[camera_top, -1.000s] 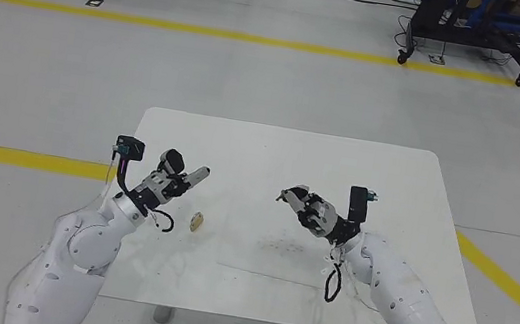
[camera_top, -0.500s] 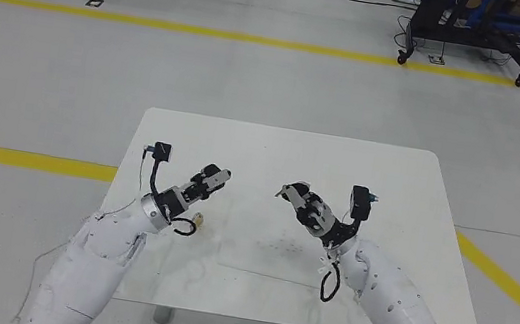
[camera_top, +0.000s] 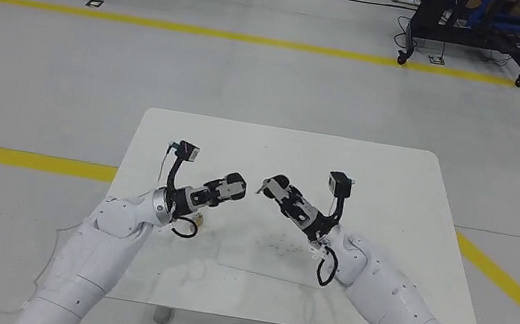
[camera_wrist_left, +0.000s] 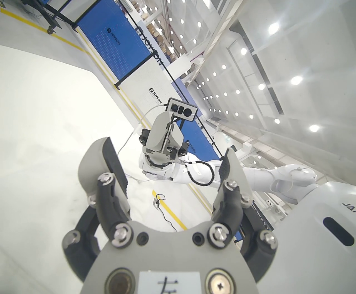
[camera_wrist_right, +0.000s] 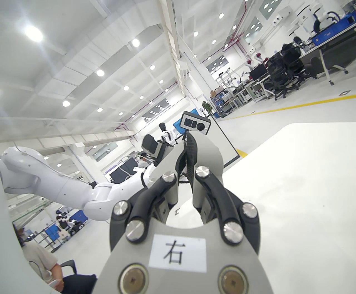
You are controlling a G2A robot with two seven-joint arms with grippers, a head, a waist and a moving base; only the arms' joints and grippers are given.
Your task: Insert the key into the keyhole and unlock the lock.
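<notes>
Left claw (camera_top: pixel 237 180), right claw (camera_top: pixel 268 182) closer together.

Bright ceiling lamps (camera_wrist_right: pixel 33 32) above the right gripper (camera_wrist_right: pixel 187 142) throw glare on the white table (camera_wrist_right: pixel 292 181) beside it, and straight lines bow at the edges.

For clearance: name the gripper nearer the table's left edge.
Left. The left gripper hangs above the table on that edge's side; the right gripper faces it from farther off.
</notes>
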